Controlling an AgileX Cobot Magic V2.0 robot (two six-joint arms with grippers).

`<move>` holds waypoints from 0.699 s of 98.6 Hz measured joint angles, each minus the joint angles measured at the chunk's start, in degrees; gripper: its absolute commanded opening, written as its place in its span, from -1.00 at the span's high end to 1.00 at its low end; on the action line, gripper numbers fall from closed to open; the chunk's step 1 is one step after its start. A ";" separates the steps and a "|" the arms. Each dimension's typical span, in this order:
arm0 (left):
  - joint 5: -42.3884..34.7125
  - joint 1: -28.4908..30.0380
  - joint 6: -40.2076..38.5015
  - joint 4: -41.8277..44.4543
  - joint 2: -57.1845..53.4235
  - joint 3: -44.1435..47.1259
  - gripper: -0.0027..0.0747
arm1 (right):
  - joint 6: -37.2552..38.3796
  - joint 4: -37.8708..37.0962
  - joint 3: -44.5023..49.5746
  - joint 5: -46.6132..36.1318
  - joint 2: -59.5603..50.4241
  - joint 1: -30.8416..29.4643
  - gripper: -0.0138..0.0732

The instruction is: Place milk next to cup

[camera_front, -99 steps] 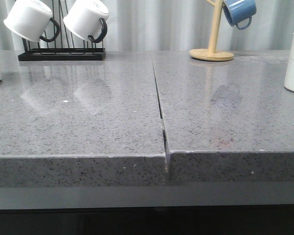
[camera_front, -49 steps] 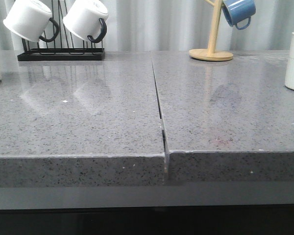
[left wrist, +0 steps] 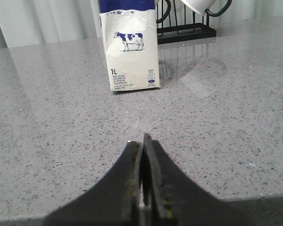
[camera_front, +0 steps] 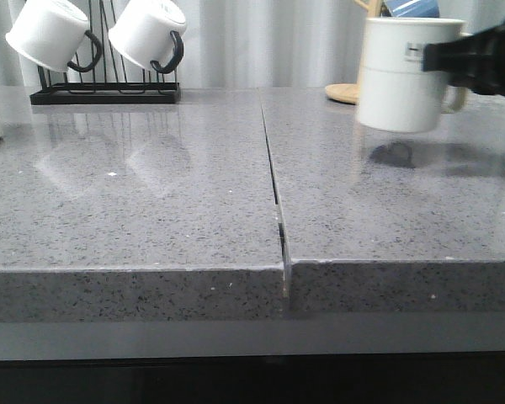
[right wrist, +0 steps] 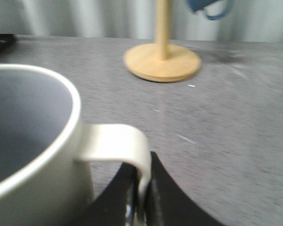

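Fingers of the right gripper are pinching the white handle of the cup, and the front view is showing that cup hanging clear of the grey speckled countertop with its dark shadow lying beneath it, over the right half of the surface. The right wrist view is blurring, which suggests the arm is carrying the cup in transit, though that is a judgement. The left gripper is sitting low over the countertop with its jaws pressed together on nothing, pointing at the milk, which is standing upright near the left rear of the surface, well apart from the cup and just beside the black wire rack carrying two white mugs with black handles. The step in hand appears to be positioning the cup; the milk itself is untouched. The next move is likely calling for the cup to be set down upright, then for the left jaws to part widely enough to take the carton's body and bring it across beside the cup without tipping it. Legible print is limited: the carton is showing a cow picture and "1L", with finer text too small to read; the cup is bearing dark lettering partly hidden by the gripper and unreadable. A wooden stand with a blue mug is standing behind.
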 measured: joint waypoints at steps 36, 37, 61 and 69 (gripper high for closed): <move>0.00 0.00 0.00 0.00 0.00 0.00 0.99 | 0.00 0.75 -7.73 0.12 8.44 11.25 0.82; 0.00 0.00 0.00 0.00 0.00 0.00 0.99 | 0.00 0.75 -8.01 0.12 8.64 11.41 0.82; 0.00 0.00 0.00 0.00 0.00 0.00 0.99 | 0.00 0.75 -10.36 -0.36 13.24 14.56 0.73; 0.00 0.00 0.00 0.00 0.00 0.00 0.99 | 0.00 0.77 -10.58 -0.51 13.47 14.68 0.56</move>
